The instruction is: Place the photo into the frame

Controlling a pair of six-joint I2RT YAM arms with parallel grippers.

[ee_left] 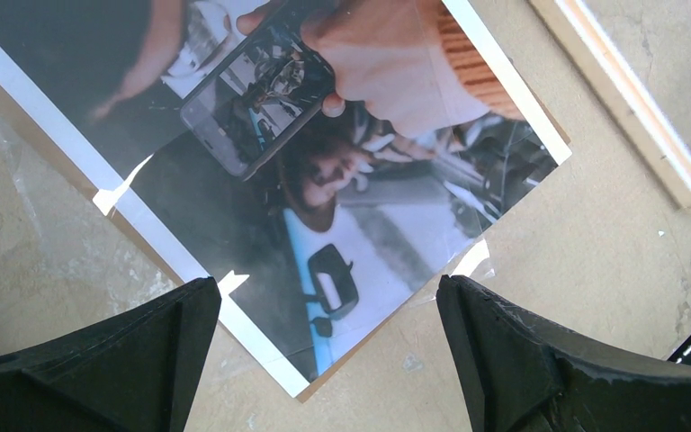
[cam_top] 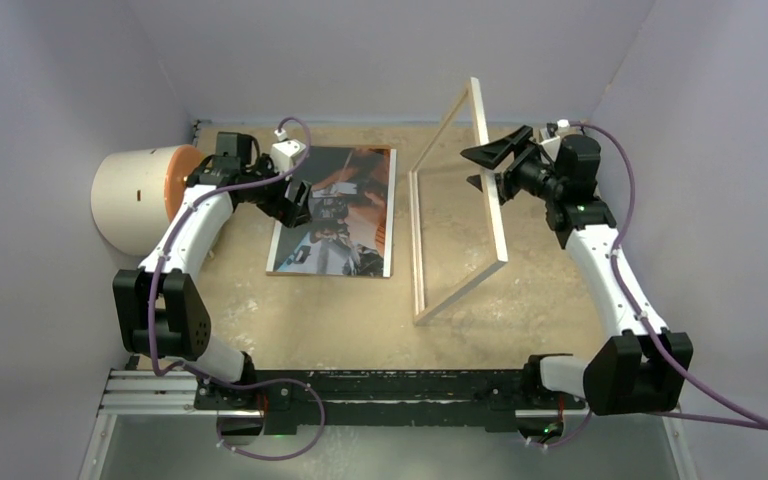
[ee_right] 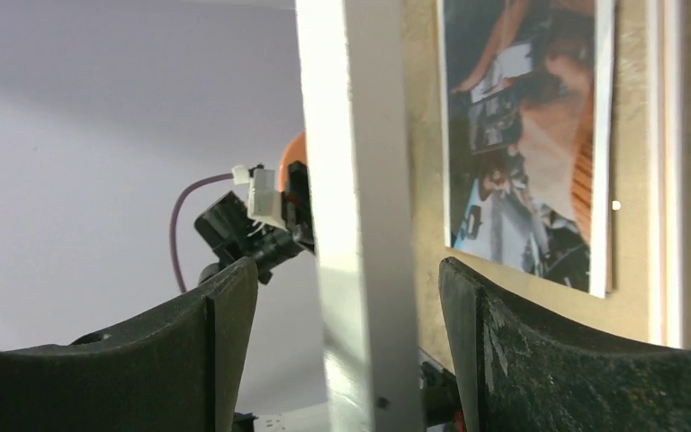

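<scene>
photo (cam_top: 355, 238), glossy rectangle, lies flat beside thin, perhaps glazed wooden frame (cam_top: 417, 245).

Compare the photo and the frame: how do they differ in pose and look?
1. The photo lies flat on the table; the frame stands tilted, one long side raised.
2. The photo is a dark print with a white border; the frame is pale and see-through.
3. The frame's raised side runs between the fingers of the open right claw; the photo lies under the open left claw.
Both are rectangular.

A cream cylinder (cam_top: 132, 203) — orange-faced — lies on the beige table (cam_top: 310, 312).
</scene>
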